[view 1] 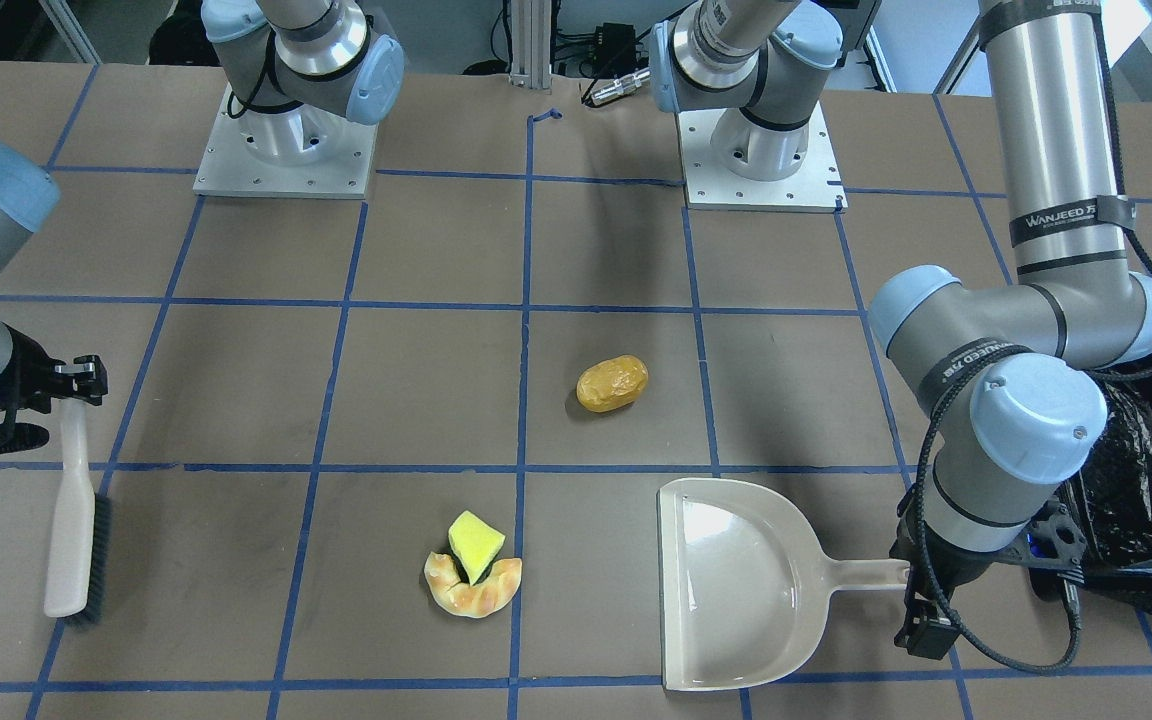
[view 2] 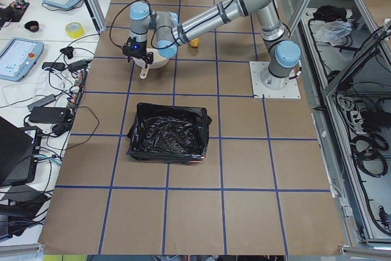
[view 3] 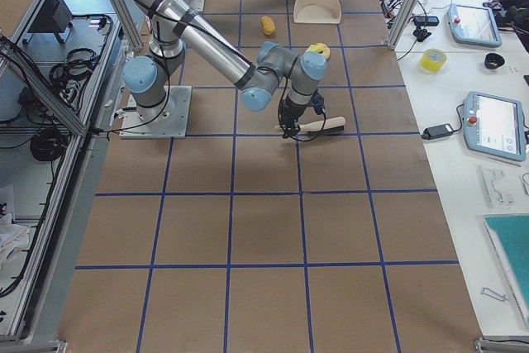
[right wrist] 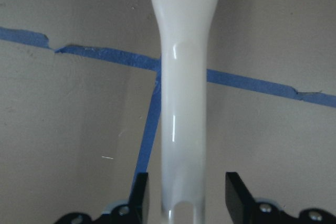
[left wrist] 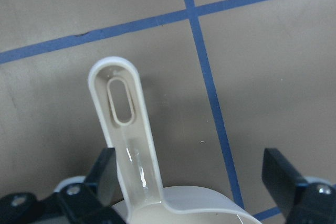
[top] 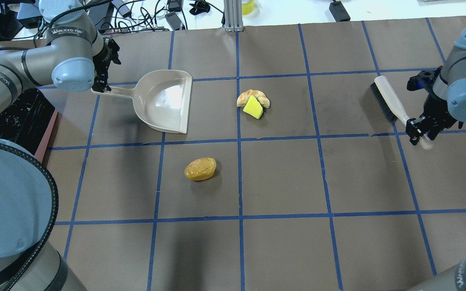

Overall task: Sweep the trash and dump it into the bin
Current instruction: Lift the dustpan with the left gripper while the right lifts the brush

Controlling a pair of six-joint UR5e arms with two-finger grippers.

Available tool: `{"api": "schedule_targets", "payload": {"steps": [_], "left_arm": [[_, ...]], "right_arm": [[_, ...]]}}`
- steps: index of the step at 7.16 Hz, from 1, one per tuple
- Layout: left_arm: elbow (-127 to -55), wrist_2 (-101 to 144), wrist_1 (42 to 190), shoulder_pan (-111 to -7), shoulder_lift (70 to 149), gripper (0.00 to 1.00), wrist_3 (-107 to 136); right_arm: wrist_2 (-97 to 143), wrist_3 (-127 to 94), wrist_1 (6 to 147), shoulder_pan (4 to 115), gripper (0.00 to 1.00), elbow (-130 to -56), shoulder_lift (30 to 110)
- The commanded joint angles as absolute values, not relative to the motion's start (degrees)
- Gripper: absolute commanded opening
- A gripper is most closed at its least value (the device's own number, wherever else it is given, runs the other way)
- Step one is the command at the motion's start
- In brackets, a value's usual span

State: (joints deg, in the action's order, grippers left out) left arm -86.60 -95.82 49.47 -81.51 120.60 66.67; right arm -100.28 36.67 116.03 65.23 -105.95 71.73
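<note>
Nearest the robot's edge of the surface [top: 281,178], the potato-shaped lump [top: 200,169] lies alone about the middle, well apart from the other pieces. It looks rounded and smooth, so I judge a brisk stroke could roll it off line. It also sits to the robot's side of the pan rather than before its lip, so pan or sweep would need re-aiming.

Farther out, the croissant-like piece [top: 246,97] and the yellow-green wedge [top: 253,109] touch, the wedge resting against the croissant's curve. One push may split them, with the light wedge skipping aside. The dustpan [top: 164,101] lies flat with its open lip facing them, near but apart.

The left hand [left wrist: 190,166] is spread wide astride the pan's handle. One finger [left wrist: 105,169] is just beside it and the other well apart, so closing off-centre could twist the pan. The right hand [right wrist: 188,187] likewise straddles the handle of the brush [top: 384,99] with a gap on each side, gripping nothing. The brush lies on its side toward the surface's right edge. A grip near the handle's end could let the head sag or swivel.

The bin [view 2: 168,132] stands toward the left edge, and the left arm's elbow is off to the side of it. Blue tape lines [top: 237,141] grid the surface, and cables [top: 144,16] lie beyond the far edge.
</note>
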Motion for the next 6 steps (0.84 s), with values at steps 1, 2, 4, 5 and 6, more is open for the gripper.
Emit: {"api": "schedule_targets", "payload": {"steps": [1, 2, 4, 5, 6], "left_arm": [[-86.92, -99.93, 51.93, -83.31, 119.53, 0.99, 68.36], [-87.36, -99.58, 52.20, -83.32, 120.58, 0.99, 71.60], [-87.62, -99.58, 52.21, -83.23, 122.16, 1.00, 73.21], [-87.63, -99.67, 52.21, -83.32, 122.43, 1.00, 73.39], [-87.71, -99.58, 52.12, -83.32, 122.95, 1.00, 73.48]], "right_arm": [[-100.20, 36.65, 115.58, 65.30, 0.50, -105.47, 71.89], [-100.11, 36.65, 115.58, 65.39, 0.50, -105.82, 72.16], [-100.11, 36.82, 115.49, 65.39, 0.50, -105.99, 72.16], [-100.11, 36.74, 114.53, 65.39, 0.50, -106.00, 72.25], [-100.11, 36.83, 114.35, 65.39, 0.50, -106.00, 72.25]]}}
